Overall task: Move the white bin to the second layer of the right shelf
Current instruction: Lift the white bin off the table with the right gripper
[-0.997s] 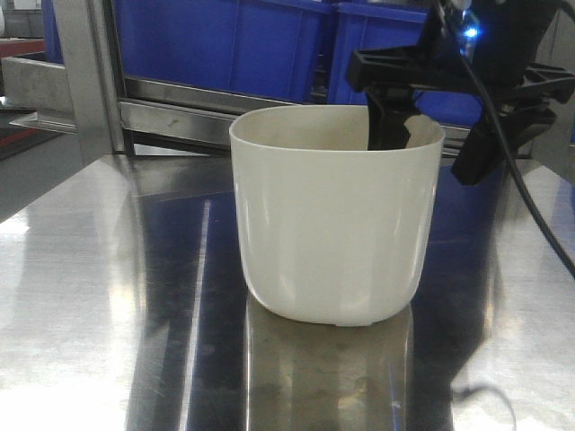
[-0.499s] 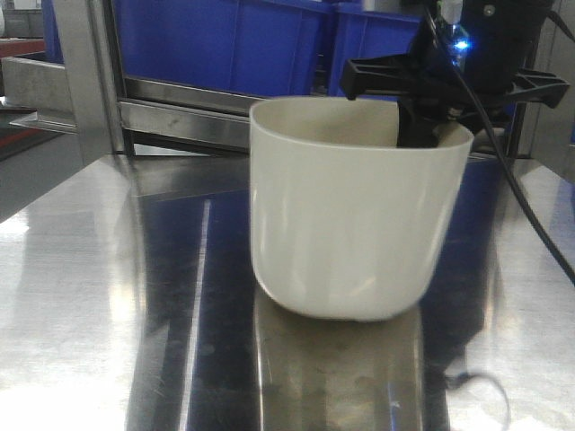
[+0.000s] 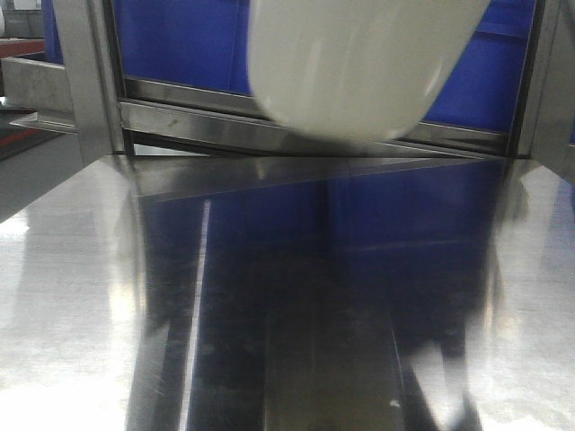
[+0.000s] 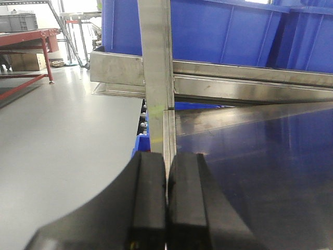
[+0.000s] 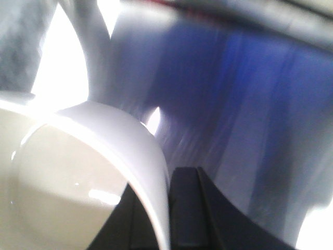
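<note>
The white bin point(image 3: 359, 63) hangs in the air above the steel tabletop point(image 3: 296, 296). It is blurred and cut off by the top edge of the front view. In the right wrist view the white bin point(image 5: 67, 182) fills the lower left. My right gripper point(image 5: 164, 208) is shut on its wall, one black finger point(image 5: 140, 219) inside and the other outside. My left gripper point(image 4: 166, 198) is shut with its pads touching and nothing between them, low over the table's left edge. The right shelf second layer is out of view.
Large blue crates point(image 3: 180, 40) stand on a steel rack rail point(image 3: 225, 121) right behind the table. An upright steel post point(image 3: 85, 81) stands at the back left, and the post point(image 4: 155, 73) is directly ahead of my left gripper. Grey floor point(image 4: 62, 135) lies to the left.
The right gripper has lifted the white bin off the tabletop. The bin rose to the top of the front view, and the gripper itself has left that view.
</note>
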Tool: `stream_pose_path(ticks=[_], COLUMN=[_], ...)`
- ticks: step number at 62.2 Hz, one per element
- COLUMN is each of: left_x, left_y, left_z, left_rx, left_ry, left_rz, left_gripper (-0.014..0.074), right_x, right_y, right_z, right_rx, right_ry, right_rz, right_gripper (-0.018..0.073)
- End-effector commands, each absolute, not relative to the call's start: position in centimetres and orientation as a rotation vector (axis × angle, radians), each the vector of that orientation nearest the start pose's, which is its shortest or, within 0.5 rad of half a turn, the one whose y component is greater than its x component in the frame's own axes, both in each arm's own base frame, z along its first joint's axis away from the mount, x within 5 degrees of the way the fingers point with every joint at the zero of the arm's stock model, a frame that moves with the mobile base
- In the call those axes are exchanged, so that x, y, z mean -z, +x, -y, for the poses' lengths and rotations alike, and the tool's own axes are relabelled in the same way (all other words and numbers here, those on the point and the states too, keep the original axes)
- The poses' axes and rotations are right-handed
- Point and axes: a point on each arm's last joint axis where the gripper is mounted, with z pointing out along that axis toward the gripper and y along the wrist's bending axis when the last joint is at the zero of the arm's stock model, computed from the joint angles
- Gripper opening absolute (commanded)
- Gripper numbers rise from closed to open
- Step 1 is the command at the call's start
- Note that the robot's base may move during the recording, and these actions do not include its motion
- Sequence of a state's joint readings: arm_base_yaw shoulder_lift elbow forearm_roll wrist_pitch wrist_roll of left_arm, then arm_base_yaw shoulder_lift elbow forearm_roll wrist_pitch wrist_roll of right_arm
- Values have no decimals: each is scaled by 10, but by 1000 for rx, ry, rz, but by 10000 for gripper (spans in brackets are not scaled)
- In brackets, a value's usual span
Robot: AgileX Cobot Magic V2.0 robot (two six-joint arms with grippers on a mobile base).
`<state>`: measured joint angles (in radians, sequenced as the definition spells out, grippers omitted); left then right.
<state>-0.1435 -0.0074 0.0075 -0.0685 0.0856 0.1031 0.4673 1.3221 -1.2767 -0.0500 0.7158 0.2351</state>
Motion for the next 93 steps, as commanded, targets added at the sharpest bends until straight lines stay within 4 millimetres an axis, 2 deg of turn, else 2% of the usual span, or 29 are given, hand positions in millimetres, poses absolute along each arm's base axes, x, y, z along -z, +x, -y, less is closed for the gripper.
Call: stream_pose_path(ticks=[1, 6, 13, 35, 50, 65, 93], left_x=[-199, -199, -199, -199, -199, -199, -199], left_y=[56, 56, 56, 56, 56, 56, 56], left_z=[9, 9, 9, 9, 9, 9, 9], left_rx=[101, 101, 101, 101, 101, 101, 101], left_ry=[133, 133, 133, 133, 133, 133, 133], left_rz=[-1501, -1501, -1501, -1501, -1501, -1501, -1501], left_gripper=[85, 85, 85, 85, 85, 85, 85], right_x=[-423, -429, -421, -371, -352, -354, -352], right_y=[235, 217, 197, 140, 108, 97, 97], right_z=[-113, -102, -88, -31, -11, -9, -9], right_rx=[-338, -336, -328, -248, -196, -196, -194], right_ry=[-281, -278, -254, -27, 80, 89, 91], right_rz=[-2026, -1980, -1970, -1915, -1868, -1826, -1839], right_gripper=[57, 57, 57, 57, 57, 57, 57])
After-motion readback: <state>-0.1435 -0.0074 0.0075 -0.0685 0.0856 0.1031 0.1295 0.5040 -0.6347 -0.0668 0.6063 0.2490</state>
